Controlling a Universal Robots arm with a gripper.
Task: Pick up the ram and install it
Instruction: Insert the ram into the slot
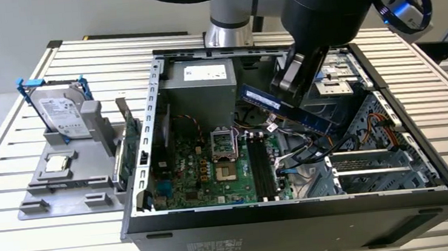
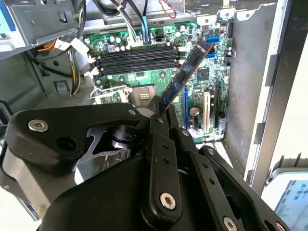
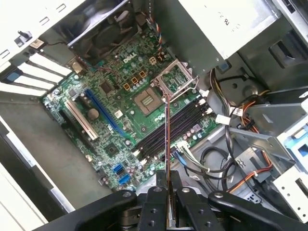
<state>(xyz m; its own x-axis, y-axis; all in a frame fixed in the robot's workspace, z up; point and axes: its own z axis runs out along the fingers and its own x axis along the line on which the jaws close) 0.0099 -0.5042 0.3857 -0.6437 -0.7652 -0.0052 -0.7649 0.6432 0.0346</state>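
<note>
Gripper was noted clamped across the flat faces of the ram, held clear of the slots. Ram was judged light, stiff, thin and fragile; it was deemed best held by bare edges, not chips.

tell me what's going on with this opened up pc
The robot arm's gripper is shut on the ram stick, holding it tilted in the air above the motherboard inside the open computer case. The black memory slots below are empty, so the ram stick is not seated yet. A hard drive and an expansion card stand in a grey holder outside the case.
</note>
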